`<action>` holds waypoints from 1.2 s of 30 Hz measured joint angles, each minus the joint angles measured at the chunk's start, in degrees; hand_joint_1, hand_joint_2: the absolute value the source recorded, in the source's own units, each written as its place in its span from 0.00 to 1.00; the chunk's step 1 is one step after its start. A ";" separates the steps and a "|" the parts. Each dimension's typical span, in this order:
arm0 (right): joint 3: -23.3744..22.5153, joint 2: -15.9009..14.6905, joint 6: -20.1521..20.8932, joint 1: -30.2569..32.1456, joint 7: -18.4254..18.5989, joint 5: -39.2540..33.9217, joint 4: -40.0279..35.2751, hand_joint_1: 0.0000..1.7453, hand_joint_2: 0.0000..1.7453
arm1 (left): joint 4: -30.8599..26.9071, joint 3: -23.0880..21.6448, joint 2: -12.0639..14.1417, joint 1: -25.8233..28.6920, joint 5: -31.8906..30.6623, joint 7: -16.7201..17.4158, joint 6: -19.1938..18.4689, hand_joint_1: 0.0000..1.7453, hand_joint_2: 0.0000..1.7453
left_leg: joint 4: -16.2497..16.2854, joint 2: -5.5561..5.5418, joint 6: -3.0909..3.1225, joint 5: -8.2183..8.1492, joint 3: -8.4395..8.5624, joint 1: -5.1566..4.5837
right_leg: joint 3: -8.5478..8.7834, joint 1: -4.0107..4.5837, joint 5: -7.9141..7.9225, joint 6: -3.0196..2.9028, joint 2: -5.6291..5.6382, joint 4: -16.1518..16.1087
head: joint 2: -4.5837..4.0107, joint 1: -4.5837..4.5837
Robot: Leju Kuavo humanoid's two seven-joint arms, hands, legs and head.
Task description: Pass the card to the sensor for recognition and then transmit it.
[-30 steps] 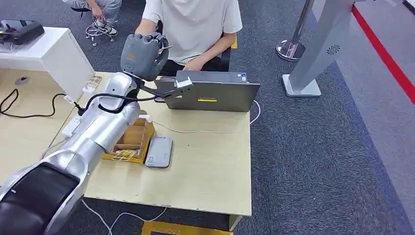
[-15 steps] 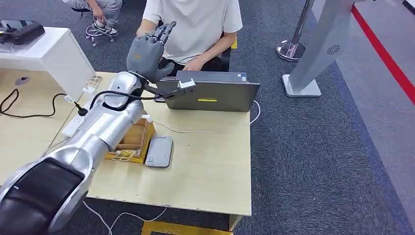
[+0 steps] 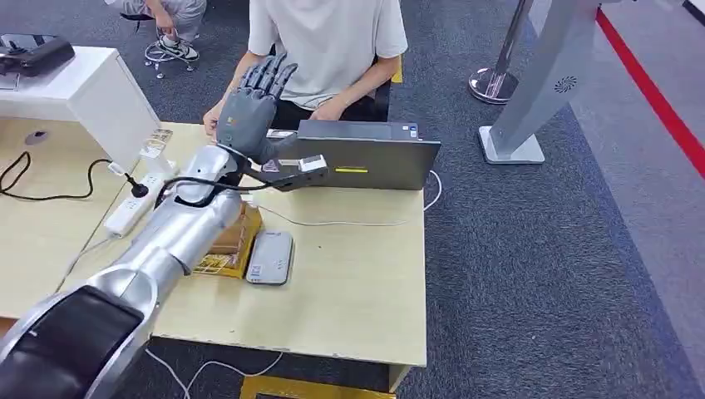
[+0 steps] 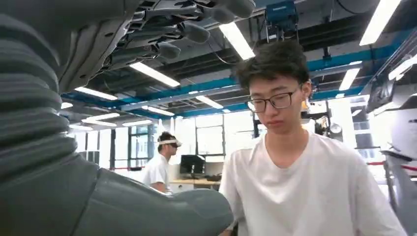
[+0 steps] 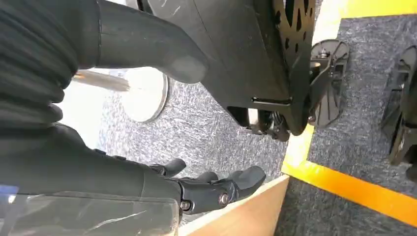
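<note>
Fingers of my left hand stand spread and straight, palm bare, raised above the far edge of the table in front of a seated person in a white T-shirt. From the wrist camera those fingers fan out against ceiling lights, holding nothing. The card itself I cannot find in any view, so I cannot tell where it is.

My silver arm runs up across a wooden tray with compartments. Just beside that tray lies the sensor, a flat grey box with small print on its top that is too fine to read. Beyond it a grey laptop stands open toward the person; a yellow label on its lid is unreadable, and a small blue sticker sits near its top corner. A white power strip lies nearer the left edge.

My right hand hangs low beside the table edge, over grey carpet and a yellow floor line, fingers loosely curled and apart, nothing in them.
</note>
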 joint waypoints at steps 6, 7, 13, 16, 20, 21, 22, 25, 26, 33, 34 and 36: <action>-0.02 -0.13 -1.55 0.13 0.33 -1.07 0.31 0.00 1.00 | -20.73 2.18 9.42 16.75 1.22 -4.08 1.40 0.00 1.00 | -0.10 0.20 -0.04 -0.10 0.11 0.00 | -0.06 0.00 -0.11 -0.09 0.19 0.00 | 0.00 -0.07; -0.02 -0.15 -1.73 0.14 0.33 -1.22 0.37 0.00 1.00 | -24.11 3.27 10.48 19.95 0.74 -5.32 1.49 0.00 1.00 | -0.10 0.18 -0.05 -0.13 0.10 0.00 | -0.07 0.00 -0.13 -0.08 0.18 0.00 | 0.00 -0.06; -0.07 -0.15 -1.92 0.14 0.26 -1.79 0.46 0.00 1.00 | -39.23 9.32 14.47 35.73 -0.62 -11.48 1.64 0.00 1.00 | -0.12 0.21 -0.05 -0.28 0.08 -0.02 | -0.06 -0.02 -0.23 -0.07 0.18 -0.04 | 0.00 0.00; -0.09 -0.15 -1.88 0.15 0.15 -1.77 0.52 0.00 1.00 | -45.00 11.63 15.82 41.92 -1.18 -11.89 1.62 0.00 1.00 | -0.12 0.23 -0.04 -0.32 0.09 -0.02 | -0.08 -0.02 -0.29 0.01 0.17 -0.06 | 0.00 0.00; -0.09 -0.15 -1.77 0.18 0.17 -1.27 0.52 0.00 1.00 | -49.50 14.55 16.26 49.31 -0.57 -15.58 1.64 0.00 1.00 | -0.12 0.23 -0.04 -0.33 0.11 -0.02 | -0.05 -0.02 -0.32 0.00 0.17 -0.06 | 0.00 0.00; -0.09 -0.15 -1.86 0.22 0.33 -1.29 0.55 0.00 1.00 | -50.28 15.04 16.28 51.13 -0.46 -15.56 1.64 0.00 1.00 | -0.12 0.25 -0.05 -0.35 0.11 -0.02 | -0.06 -0.02 -0.34 -0.03 0.18 -0.06 | 0.00 -0.02; -0.09 -0.17 -1.90 0.26 0.50 -1.33 0.55 0.00 1.00 | -50.89 15.72 16.32 52.86 -0.40 -15.23 1.64 0.00 1.00 | -0.12 0.24 -0.05 -0.35 0.11 -0.02 | -0.07 -0.02 -0.34 -0.03 0.17 -0.06 | 0.00 -0.02; -0.09 -0.24 -2.08 0.33 0.96 -1.42 0.61 0.00 1.00 | -51.55 16.44 16.39 57.19 -1.32 -14.21 1.64 0.00 1.00 | -0.12 0.19 -0.04 -0.36 0.12 -0.02 | -0.05 -0.02 -0.37 -0.03 0.13 -0.06 | 0.00 0.00; -0.09 -0.26 -2.18 0.37 1.18 -1.38 0.68 0.00 1.00 | -51.53 16.46 16.39 58.51 -1.77 -13.69 1.64 0.00 1.00 | -0.12 0.20 -0.04 -0.36 0.11 -0.02 | -0.07 -0.02 -0.37 -0.03 0.13 -0.06 | 0.00 0.00; -0.02 -0.31 -0.70 0.45 0.98 -0.11 0.83 0.00 1.00 | -44.13 16.28 15.53 59.74 -7.74 -5.09 1.64 0.00 1.00 | -0.12 0.12 -0.04 -0.35 0.12 -0.02 | -0.04 -0.02 -0.38 -0.05 0.06 -0.07 | 0.00 0.00; 0.00 -0.31 -0.63 0.45 0.72 0.05 0.83 0.00 1.00 | -42.86 16.50 15.10 59.67 -8.61 -5.09 1.64 0.00 1.00 | -0.12 0.12 -0.04 -0.35 0.12 -0.01 | -0.03 -0.02 -0.37 -0.05 0.06 -0.07 | 0.00 0.04; 0.06 -0.31 -0.48 0.46 0.24 0.15 0.83 0.00 1.00 | -40.69 17.37 14.32 59.13 -9.64 -5.50 1.64 0.00 1.00 | -0.12 0.12 -0.04 -0.34 0.12 -0.02 | -0.03 -0.02 -0.36 -0.04 0.06 -0.07 | 0.00 0.02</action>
